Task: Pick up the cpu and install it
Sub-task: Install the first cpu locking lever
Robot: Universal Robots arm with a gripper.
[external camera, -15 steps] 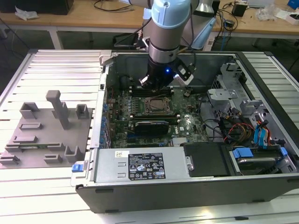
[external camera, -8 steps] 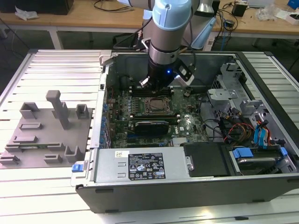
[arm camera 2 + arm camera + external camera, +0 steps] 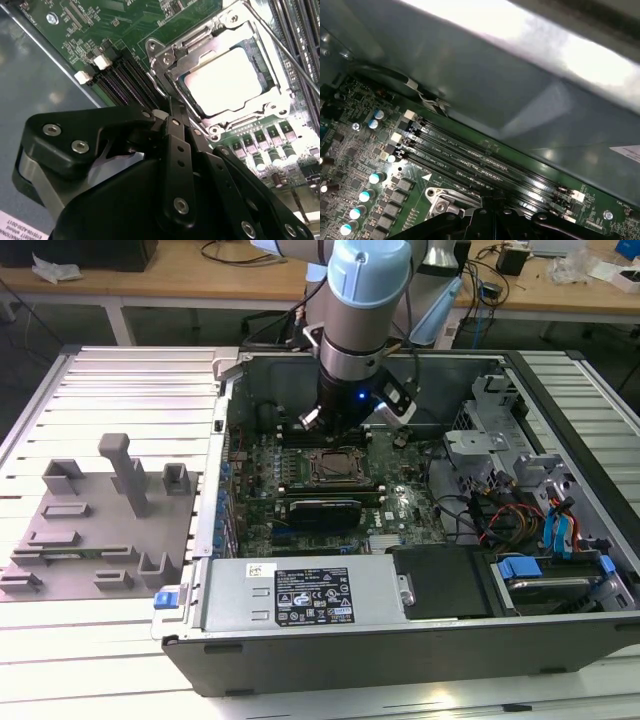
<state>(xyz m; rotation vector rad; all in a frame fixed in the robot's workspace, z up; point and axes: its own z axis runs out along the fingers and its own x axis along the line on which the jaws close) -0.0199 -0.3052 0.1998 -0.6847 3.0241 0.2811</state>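
Observation:
The cpu, a flat square chip with a bright silvery top, lies inside the metal socket frame on the green motherboard. My gripper hangs just beside the socket, with its black fingers pressed together and nothing between them. In the exterior view the gripper stands low inside the open computer case, over the far edge of the socket frame. In the first wrist view the fingertips sit by a corner of the socket frame.
The computer case lies open on a slatted metal table. Memory slots run beside the socket. A power supply, drive cages and cables crowd the case. A grey fixture plate lies on the exterior view's left.

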